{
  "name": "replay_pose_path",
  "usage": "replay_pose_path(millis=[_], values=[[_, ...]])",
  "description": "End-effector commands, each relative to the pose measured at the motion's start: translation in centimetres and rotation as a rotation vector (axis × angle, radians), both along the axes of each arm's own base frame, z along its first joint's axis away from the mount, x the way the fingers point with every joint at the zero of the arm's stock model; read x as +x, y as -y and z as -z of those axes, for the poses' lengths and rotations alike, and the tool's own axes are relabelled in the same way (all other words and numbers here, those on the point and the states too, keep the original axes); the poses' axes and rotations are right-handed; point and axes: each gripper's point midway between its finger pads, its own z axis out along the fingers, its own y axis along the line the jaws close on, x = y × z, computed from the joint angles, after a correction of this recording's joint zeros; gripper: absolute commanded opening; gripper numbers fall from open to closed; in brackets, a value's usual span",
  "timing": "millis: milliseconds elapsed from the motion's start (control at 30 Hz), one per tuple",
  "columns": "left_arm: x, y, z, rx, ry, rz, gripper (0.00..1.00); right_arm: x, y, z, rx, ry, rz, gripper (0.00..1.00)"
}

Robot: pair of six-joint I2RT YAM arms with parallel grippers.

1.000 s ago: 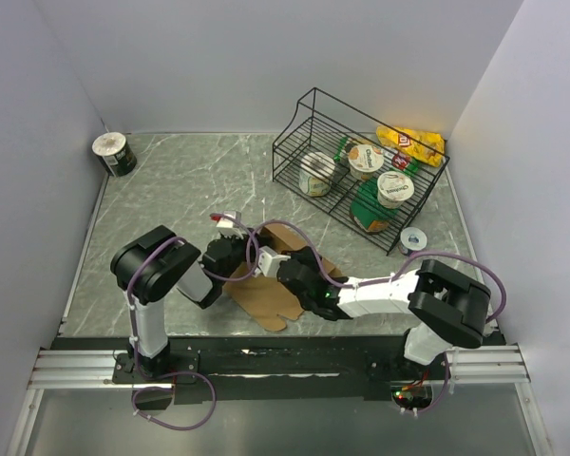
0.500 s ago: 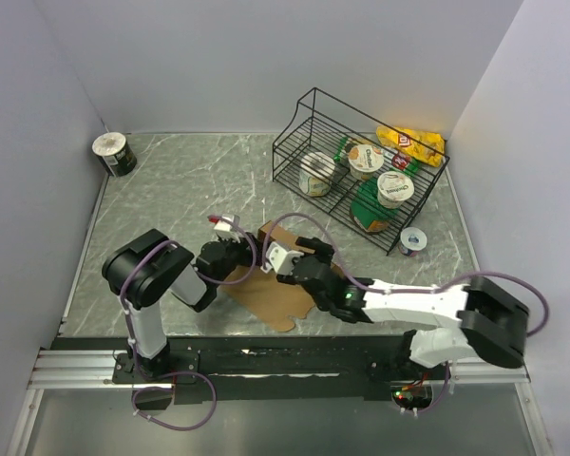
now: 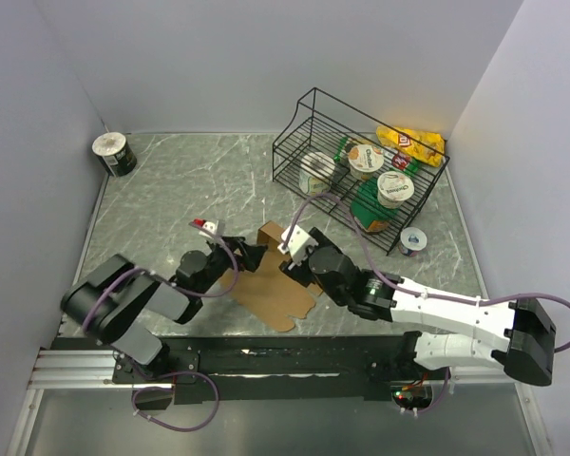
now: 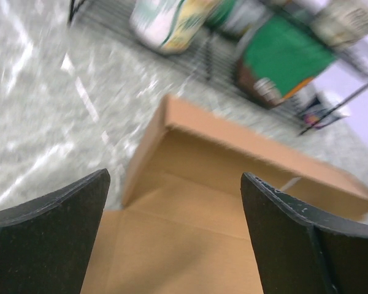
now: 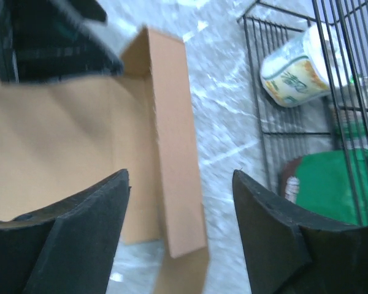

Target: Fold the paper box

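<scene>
Fingers of your left gripper [image 4: 175,184] stand wide apart with nothing between them, and those of your right gripper [image 5: 181,177] are spread too, also empty. The paper box [image 3: 271,285] lies mostly flat on the table [image 3: 171,180], toward 6 o'clock of its middle, with one long wall [image 3: 269,234] standing up along the 12 o'clock edge. Your left gripper hovers at the box's 10 o'clock and your right at its 1 o'clock, both close to that raised wall.

I judge the step in hand to be getting the walls up, with most of the folding left to do. Work along the scored crease rather than the free edge. Pin the flat base with one gripper while the other tips a wall, or the sheet will likely slide.

Mind the wire basket [image 3: 313,92] at 1 o'clock of the box, just beyond your right gripper.
</scene>
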Motion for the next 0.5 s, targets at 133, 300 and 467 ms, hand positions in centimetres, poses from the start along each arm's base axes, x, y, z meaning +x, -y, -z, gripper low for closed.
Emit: replay_pose_path(millis=[133, 300, 467], values=[[-0.9, -2.1, -5.4, -0.057, 0.048, 0.043, 0.82, 0.9, -3.2, -2.9, 0.283, -0.200, 0.134, 0.53], [0.8, -1.0, -8.8, -0.039, 0.025, 0.153, 0.81, 1.1, -3.5, -0.9, 0.339, -0.312, 0.143, 0.42], [2.2, 0.5, -8.4, -0.038, -0.029, 0.208, 0.72, 1.5, -2.7, 1.7, 0.329, -0.358, 0.172, 0.39]])
